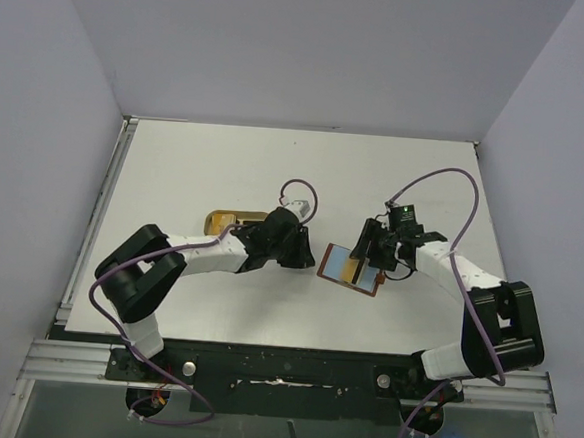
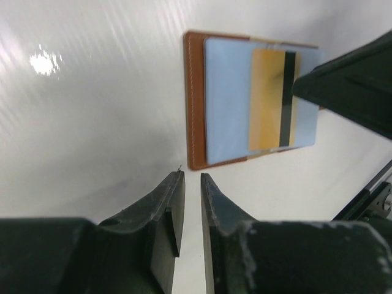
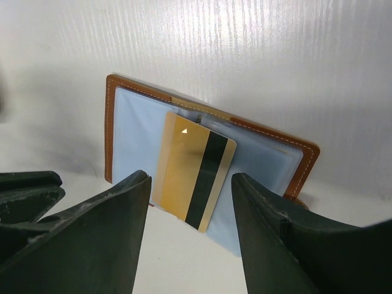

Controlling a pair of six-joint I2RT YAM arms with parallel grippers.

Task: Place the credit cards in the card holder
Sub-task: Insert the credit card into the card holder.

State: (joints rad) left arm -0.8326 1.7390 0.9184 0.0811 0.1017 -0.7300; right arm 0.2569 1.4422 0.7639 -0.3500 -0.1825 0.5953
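Note:
The brown leather card holder (image 1: 331, 261) lies open on the white table, its pale blue inside facing up. A gold credit card (image 3: 193, 174) with a black stripe rests on it, its far end tucked among the blue layers and its near end stopping short of the holder's edge. My right gripper (image 3: 190, 176) is open, a finger on each side of the card's near end, touching nothing. My left gripper (image 2: 192, 177) hovers just off the holder's stitched left edge (image 2: 195, 104), its jaws a narrow gap apart with only table between them.
A tan oblong tray (image 1: 234, 221) sits behind the left arm, partly hidden by it. The right gripper's dark finger (image 2: 349, 86) reaches over the holder's far side in the left wrist view. White walls enclose the table on three sides.

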